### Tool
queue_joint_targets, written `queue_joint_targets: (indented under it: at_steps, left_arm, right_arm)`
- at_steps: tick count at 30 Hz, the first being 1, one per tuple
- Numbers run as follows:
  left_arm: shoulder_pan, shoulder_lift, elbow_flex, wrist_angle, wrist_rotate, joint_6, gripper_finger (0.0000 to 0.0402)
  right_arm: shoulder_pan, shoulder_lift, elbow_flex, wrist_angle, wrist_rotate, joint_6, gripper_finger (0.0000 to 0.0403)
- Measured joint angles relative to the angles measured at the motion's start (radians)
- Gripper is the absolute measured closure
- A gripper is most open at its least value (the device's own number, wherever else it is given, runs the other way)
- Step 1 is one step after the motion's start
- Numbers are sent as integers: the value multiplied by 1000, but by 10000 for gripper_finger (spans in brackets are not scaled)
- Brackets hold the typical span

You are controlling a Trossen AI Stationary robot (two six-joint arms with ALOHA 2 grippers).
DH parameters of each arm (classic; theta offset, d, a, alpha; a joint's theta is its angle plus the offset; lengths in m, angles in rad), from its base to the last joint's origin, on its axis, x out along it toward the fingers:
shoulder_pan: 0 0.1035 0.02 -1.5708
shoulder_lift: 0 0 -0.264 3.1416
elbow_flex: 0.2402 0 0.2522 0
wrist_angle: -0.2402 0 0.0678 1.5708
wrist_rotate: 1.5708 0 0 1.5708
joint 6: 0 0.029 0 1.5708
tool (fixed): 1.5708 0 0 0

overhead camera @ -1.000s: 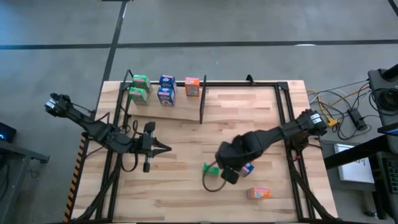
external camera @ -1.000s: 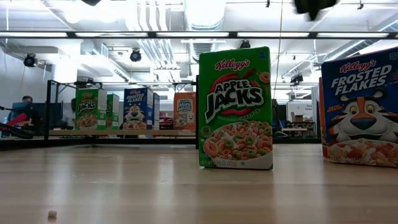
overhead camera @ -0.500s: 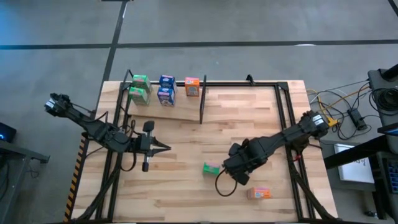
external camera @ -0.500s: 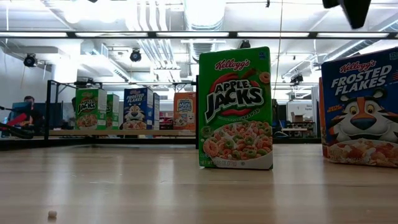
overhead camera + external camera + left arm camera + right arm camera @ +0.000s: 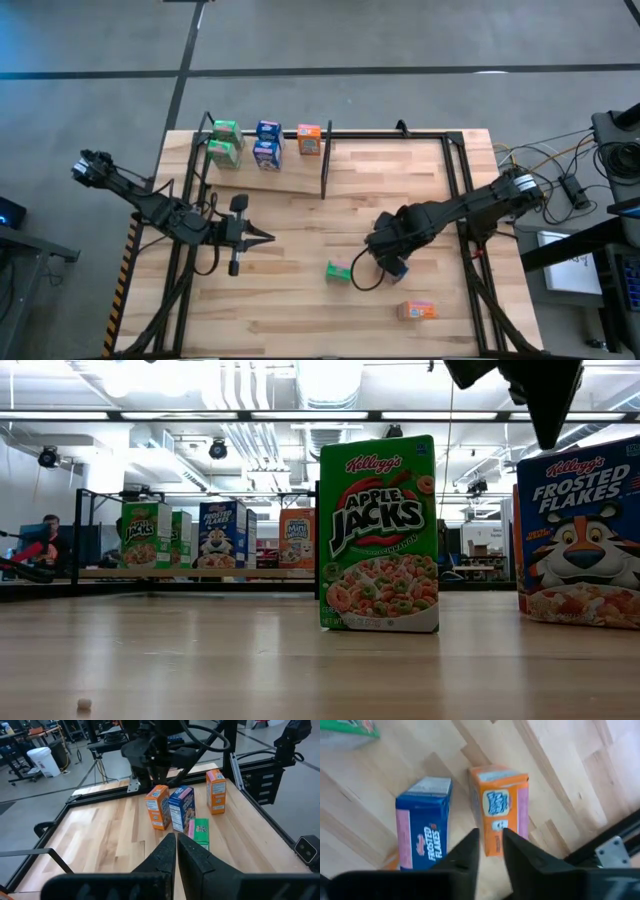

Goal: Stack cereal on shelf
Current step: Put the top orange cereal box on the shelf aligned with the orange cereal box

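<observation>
- My right gripper (image 5: 490, 842) hangs over an upright orange box (image 5: 500, 807), fingers slightly parted, holding nothing.
- Blue box (image 5: 423, 822) stands beside it, long axis vertical.
- Left gripper (image 5: 176, 851) is closed, empty.

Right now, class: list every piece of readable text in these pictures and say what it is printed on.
"Kellogg's APPLE JACKS": green box, low view.
"Kellogg's FROSTED FLAKES": blue box, low view.
"FROSTED FLAKES": blue box, right wrist view.
Orange box: label blurred.
Shelf boxes: print too small.
</observation>
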Motion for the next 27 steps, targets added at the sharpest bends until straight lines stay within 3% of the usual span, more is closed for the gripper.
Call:
queue_joint_targets:
  at_steps: [8, 14, 20, 27]
  left_arm:
    - [0, 0, 0, 0, 0, 5, 401]
    - [0, 0, 0, 0, 0, 5, 401]
    - [0, 0, 0, 0, 0, 5, 401]
    - [0, 0, 0, 0, 0, 5, 401]
  right_arm:
    - [-33, -56, -117, 27, 28, -44, 184]
    - [-31, -66, -197, 109, 21, -115, 119]
    - [-31, -66, -229, 146, 22, -140, 117]
    - [-31, -66, -250, 190, 23, -146, 180]
